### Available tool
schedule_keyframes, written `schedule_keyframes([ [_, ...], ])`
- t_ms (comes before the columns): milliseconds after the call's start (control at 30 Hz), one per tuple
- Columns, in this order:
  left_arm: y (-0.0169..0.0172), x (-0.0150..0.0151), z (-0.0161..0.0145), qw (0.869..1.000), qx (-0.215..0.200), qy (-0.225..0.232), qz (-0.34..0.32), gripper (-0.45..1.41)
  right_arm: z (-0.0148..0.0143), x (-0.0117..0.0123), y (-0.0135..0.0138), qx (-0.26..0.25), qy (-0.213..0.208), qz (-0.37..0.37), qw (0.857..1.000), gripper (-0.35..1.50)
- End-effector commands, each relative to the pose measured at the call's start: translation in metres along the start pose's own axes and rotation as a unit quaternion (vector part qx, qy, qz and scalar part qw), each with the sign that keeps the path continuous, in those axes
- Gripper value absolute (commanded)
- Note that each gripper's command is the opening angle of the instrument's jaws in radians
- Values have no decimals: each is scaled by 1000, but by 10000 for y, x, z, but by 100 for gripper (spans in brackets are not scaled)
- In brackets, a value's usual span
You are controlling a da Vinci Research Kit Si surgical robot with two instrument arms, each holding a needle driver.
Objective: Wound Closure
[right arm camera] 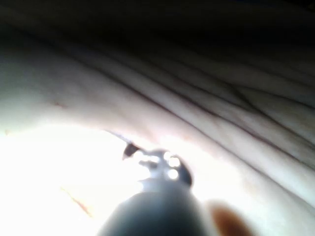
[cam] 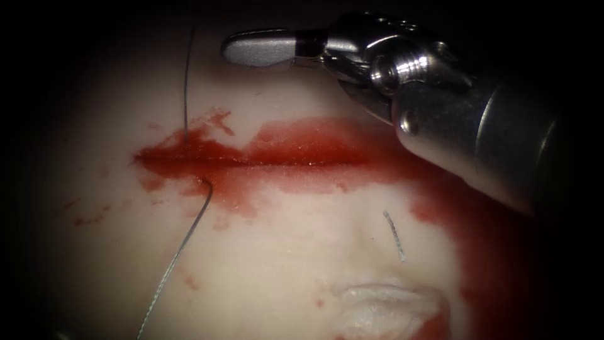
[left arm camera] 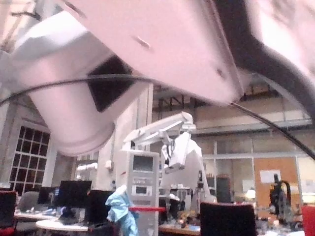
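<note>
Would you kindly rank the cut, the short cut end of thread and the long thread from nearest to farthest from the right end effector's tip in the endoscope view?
1. The long thread, left of the right end effector, which holds nothing.
2. The cut, just below it.
3. The cut end of thread, lying below the cut on the tissue.

The thread (cam: 189, 233) runs off the endoscope view's bottom edge, its upper end in view just short of the top edge.

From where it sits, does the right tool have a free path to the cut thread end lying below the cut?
Probably yes. The right tool hangs above the cut, holding nothing, and the thread end lies bare on the tissue with nothing over it.
</note>
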Motion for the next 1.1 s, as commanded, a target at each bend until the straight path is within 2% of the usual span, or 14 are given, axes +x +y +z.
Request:
schedule_keyframes([
  [33,-11,-17,2,1000,2,-13,13,-45,8,11,4,1,1,-2,1000,-35],
  [233,-15,-63,6,997,-5,-71,43,-45,9,11,1,3,-1,-1,1000,-35],
  [467,-14,-101,2,990,20,-123,69,-45,11,9,-2,7,-4,11,1000,-35],
  [633,-18,-120,-18,977,32,-154,146,-45,3,14,-13,21,4,32,999,-35],
  [700,-16,-123,-28,971,27,-161,175,-45,-3,22,-16,10,13,38,999,-35],
  [833,-16,-127,-51,951,1,-175,256,-45,-6,32,-14,-4,24,33,999,-35],
  [933,-20,-130,-69,918,-38,-188,346,-45,-5,27,-8,-25,16,16,999,-35],
  [967,-21,-132,-75,904,-64,-195,376,-45,-4,23,-6,-47,19,13,999,-35],
  [1000,-22,-132,-78,895,-83,-197,391,-45,-3,17,-2,-80,26,24,996,-35],
  [1033,-23,-133,-81,892,-96,-198,395,-45,-2,12,1,-96,24,27,995,-35],
  [1100,-24,-135,-84,885,-113,-207,402,-45,-1,-1,5,-87,9,72,994,-35],
])
